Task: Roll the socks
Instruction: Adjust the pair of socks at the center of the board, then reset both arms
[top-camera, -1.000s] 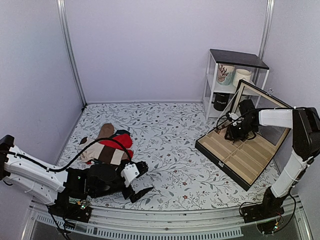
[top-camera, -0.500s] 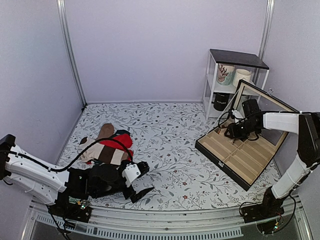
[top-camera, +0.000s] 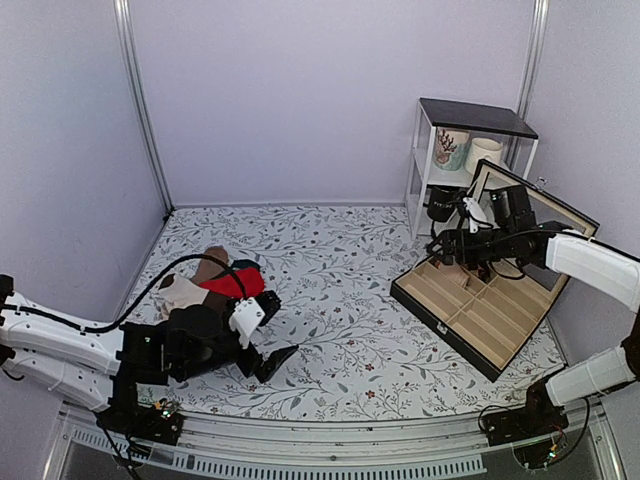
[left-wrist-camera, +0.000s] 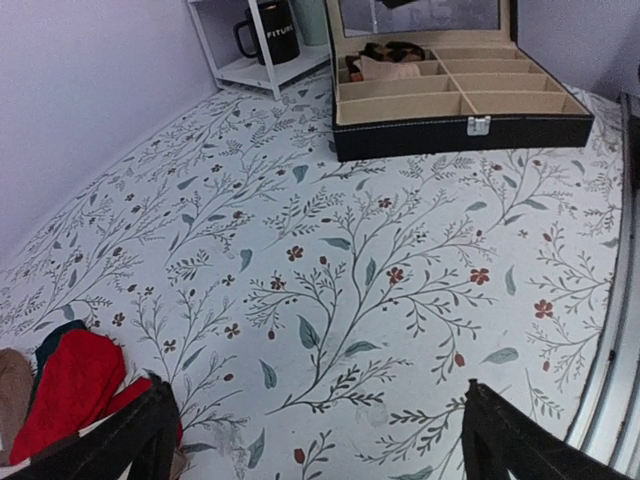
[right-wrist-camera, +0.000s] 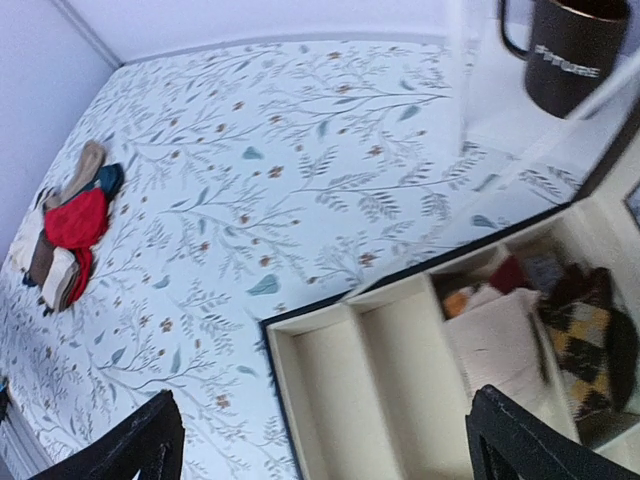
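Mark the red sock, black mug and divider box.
red sock (left-wrist-camera: 70, 385): left wrist view, mid body.
black mug (right-wrist-camera: 570, 60): right wrist view, side wall.
divider box (left-wrist-camera: 420, 135): left wrist view, front wall.

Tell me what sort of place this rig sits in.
Probably a lab test booth staged as a home corner: plain panel walls on metal posts, a floral-print tabletop, a small shelf with mugs, and a compartment box.

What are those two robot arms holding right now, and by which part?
Nothing. The left fingers gape over the table; the right fingers gape above the box, with nothing between them.
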